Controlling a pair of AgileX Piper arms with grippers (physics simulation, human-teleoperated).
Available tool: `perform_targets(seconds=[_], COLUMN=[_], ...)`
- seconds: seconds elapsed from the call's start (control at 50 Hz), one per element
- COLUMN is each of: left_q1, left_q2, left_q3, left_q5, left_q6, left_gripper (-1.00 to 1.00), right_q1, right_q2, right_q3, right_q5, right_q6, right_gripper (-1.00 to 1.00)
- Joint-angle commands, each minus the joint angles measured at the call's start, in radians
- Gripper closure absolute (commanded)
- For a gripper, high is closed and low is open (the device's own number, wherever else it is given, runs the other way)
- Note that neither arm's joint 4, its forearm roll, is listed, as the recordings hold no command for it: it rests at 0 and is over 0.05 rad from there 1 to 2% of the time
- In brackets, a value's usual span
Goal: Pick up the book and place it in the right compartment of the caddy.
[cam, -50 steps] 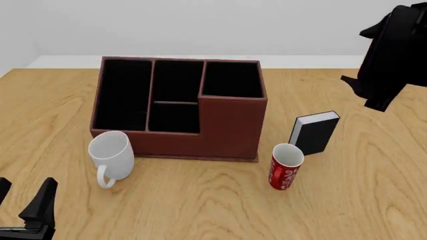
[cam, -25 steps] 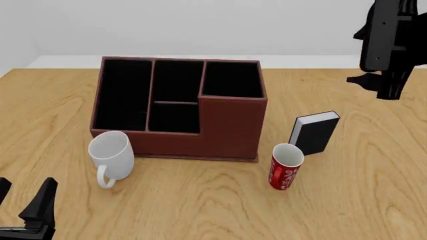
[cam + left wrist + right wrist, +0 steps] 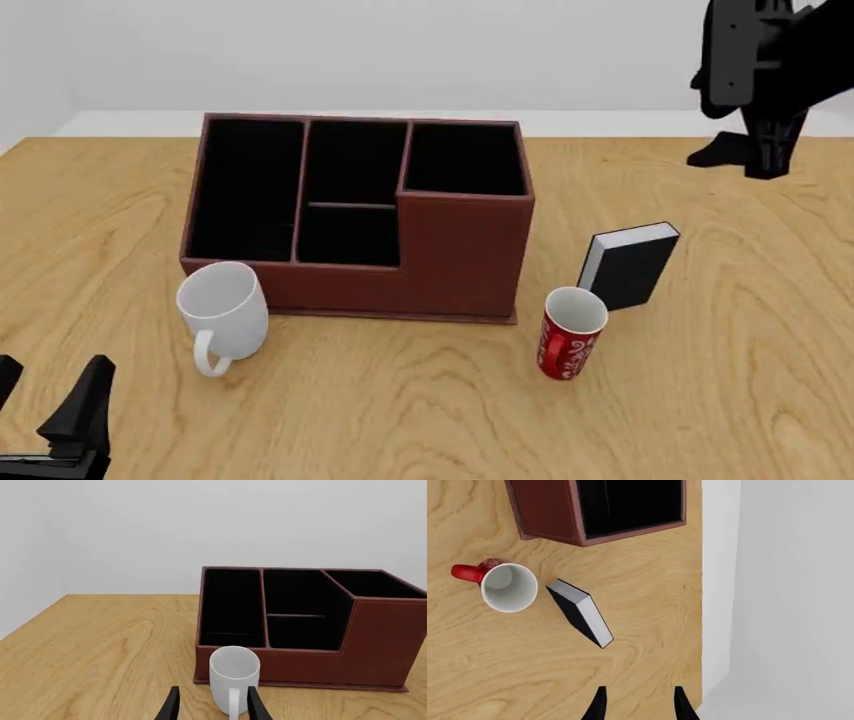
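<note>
The black book (image 3: 630,265) with white page edges stands upright on the table, right of the caddy (image 3: 461,255) and just behind the red mug (image 3: 573,333). The caddy's right compartment (image 3: 465,160) is empty. My right gripper (image 3: 745,158) hangs high over the far right of the table, open and empty, well behind the book. In the right wrist view the book (image 3: 584,612) lies ahead of the open gripper (image 3: 638,705), beside the red mug. My left gripper (image 3: 47,395) is open and empty at the near left edge.
A white mug (image 3: 222,310) stands against the caddy's front left corner; it also shows in the left wrist view (image 3: 234,672), right ahead of the left gripper (image 3: 212,707). The table's far edge (image 3: 700,605) runs well behind the book.
My right arm has swung up and slightly left over the far right of the table, turning its gripper downward. The book, mugs and left arm have not moved.
</note>
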Motion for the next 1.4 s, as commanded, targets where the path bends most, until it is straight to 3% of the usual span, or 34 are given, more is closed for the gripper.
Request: perform_targets(seconds=[0.02,0.28,0.46,0.78,0.8,1.08,1.4], left_q1=[0.000,0.000,0.000,0.000,0.000,0.000,0.000], left_q2=[0.000,0.000,0.000,0.000,0.000,0.000,0.000], left_q3=[0.000,0.000,0.000,0.000,0.000,0.000,0.000], left_q5=[0.000,0.000,0.000,0.000,0.000,0.000,0.000], left_q6=[0.000,0.000,0.000,0.000,0.000,0.000,0.000], left_gripper=[-1.00,-1.00,-1.00,-1.00,-1.00,-1.00,-1.00], right_q1=[0.019,0.042,0.065,0.104,0.106,0.109,0.073], right_q2=[0.053,0.079,0.098,0.112,0.109,0.120,0.152], right_q3=[-0.024,-0.024,0.030,0.098,0.140,0.220,0.251], right_q5=[0.039,0.030,0.006,-0.046,-0.072,-0.136,-0.176], right_q6=[0.031,0.050,0.052,0.098,0.108,0.132,0.117], right_gripper=[-1.00,-1.00,-1.00,-1.00,-1.00,-1.00,-1.00])
